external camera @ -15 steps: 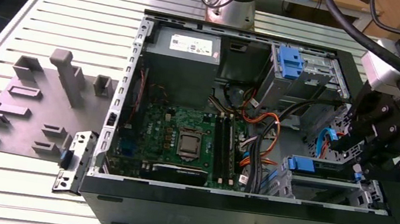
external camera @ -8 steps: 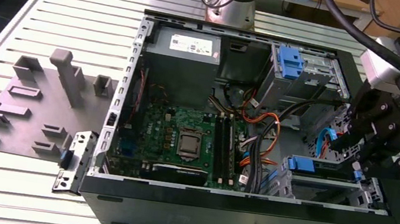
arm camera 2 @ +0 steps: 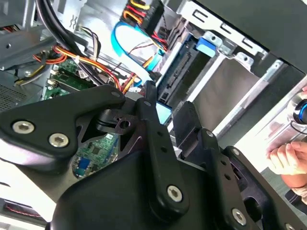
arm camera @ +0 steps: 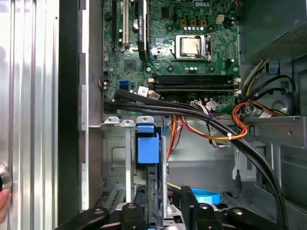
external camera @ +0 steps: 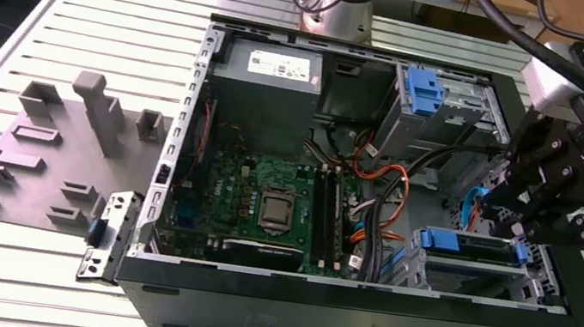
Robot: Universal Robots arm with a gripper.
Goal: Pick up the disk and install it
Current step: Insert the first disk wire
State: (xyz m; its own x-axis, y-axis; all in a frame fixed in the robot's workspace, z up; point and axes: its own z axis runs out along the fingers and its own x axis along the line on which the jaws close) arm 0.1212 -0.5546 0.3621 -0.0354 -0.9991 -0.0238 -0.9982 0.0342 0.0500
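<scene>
The disk (external camera: pixel 467 246), grey with a blue carrier frame, lies in the drive cage at the near corner of the open computer case on the exterior view's right. My gripper (external camera: pixel 508 226) hangs over its end nearest that side. In the first wrist view the disk (arm camera: pixel 149 158) runs edge-on from its blue tab down between the two black fingers (arm camera: pixel 132 213) of my gripper (arm camera: pixel 160 208). The second wrist view shows the disk's dark connector edge (arm camera 2: pixel 176 72) reaching the fingertips, with a pale blue strip showing between my open fingers. The fingers stand part open, not yet closed on it.
Orange, black and blue cables (external camera: pixel 381 186) cross the case beside the cage. The motherboard (external camera: pixel 263 203), a grey power supply (external camera: pixel 271 69) and a second cage with a blue latch (external camera: pixel 424 92) fill the case. A grey fixture plate (external camera: pixel 50 153) lies outside. A person's hand (arm camera 2: pixel 288 158) is nearby.
</scene>
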